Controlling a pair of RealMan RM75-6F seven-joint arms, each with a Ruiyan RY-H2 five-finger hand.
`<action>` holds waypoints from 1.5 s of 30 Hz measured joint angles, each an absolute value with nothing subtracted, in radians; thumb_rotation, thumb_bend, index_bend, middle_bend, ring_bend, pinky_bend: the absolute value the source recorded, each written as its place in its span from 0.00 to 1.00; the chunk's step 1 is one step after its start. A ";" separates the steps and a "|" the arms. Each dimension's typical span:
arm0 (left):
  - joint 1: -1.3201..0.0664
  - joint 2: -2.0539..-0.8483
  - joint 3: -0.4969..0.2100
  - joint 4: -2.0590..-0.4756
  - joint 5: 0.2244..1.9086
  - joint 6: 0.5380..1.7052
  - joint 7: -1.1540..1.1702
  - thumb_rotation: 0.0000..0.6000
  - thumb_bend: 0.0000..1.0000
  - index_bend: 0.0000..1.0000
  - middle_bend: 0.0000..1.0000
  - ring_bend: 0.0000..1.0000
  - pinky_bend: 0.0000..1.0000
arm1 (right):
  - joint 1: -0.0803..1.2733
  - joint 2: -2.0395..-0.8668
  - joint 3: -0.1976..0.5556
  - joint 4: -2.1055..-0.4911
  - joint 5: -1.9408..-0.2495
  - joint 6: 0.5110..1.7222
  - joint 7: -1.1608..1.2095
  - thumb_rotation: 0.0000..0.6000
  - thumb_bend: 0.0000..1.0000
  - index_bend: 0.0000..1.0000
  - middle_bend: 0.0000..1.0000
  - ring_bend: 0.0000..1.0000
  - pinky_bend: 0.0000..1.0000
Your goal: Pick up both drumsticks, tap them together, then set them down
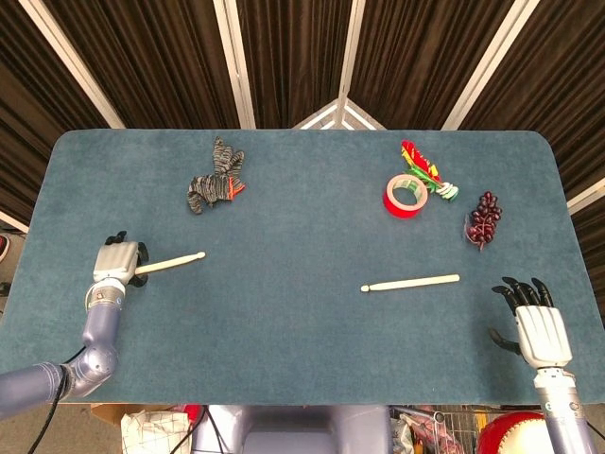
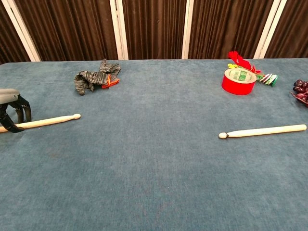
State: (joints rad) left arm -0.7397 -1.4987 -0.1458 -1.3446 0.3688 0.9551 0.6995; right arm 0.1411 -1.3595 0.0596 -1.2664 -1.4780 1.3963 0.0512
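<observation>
Two pale wooden drumsticks lie on the blue table [image 1: 302, 340]. The left drumstick [image 1: 172, 263] [image 2: 45, 121] points its tip to the right. My left hand [image 1: 118, 261] [image 2: 11, 109] is over its butt end, dark fingers [image 2: 9, 126] curled down around the stick, which still rests on the cloth. The right drumstick [image 1: 412, 282] [image 2: 264, 130] lies free with its tip to the left. My right hand [image 1: 535, 322] is nearer and to the right of it, fingers spread, holding nothing. The chest view does not show that hand.
A grey striped glove [image 1: 215, 180] [image 2: 94, 77] lies at the back left. At the back right are a red tape roll [image 1: 405, 196] [image 2: 239, 81], a coloured feather shuttlecock and dark grapes [image 1: 484, 218] [image 2: 301, 89].
</observation>
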 measured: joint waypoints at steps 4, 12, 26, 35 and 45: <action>-0.741 -1.504 -0.147 -1.347 0.375 0.953 0.692 1.00 0.45 0.46 0.43 0.05 0.09 | 0.141 -1.361 0.060 -1.264 -1.478 1.398 0.052 1.00 0.23 0.28 0.20 0.21 0.09; -0.743 -1.505 -0.138 -1.361 0.395 0.953 0.686 1.00 0.48 0.49 0.45 0.06 0.09 | 0.140 -1.364 0.062 -1.262 -1.476 1.400 0.056 1.00 0.24 0.28 0.20 0.21 0.09; -0.763 -1.503 -0.140 -1.415 0.370 0.986 0.719 1.00 0.47 0.51 0.50 0.08 0.09 | 0.140 -1.365 0.063 -1.260 -1.474 1.399 0.060 1.00 0.24 0.28 0.20 0.21 0.09; -0.772 -1.505 -0.131 -1.432 0.350 1.007 0.748 1.00 0.47 0.51 0.50 0.09 0.09 | 0.140 -1.364 0.063 -1.263 -1.476 1.400 0.066 1.00 0.24 0.28 0.20 0.21 0.09; -0.796 -1.496 -0.105 -1.455 0.257 1.004 0.841 1.00 0.47 0.46 0.47 0.08 0.08 | 0.138 -1.363 0.068 -1.265 -1.475 1.408 0.072 1.00 0.23 0.28 0.20 0.21 0.09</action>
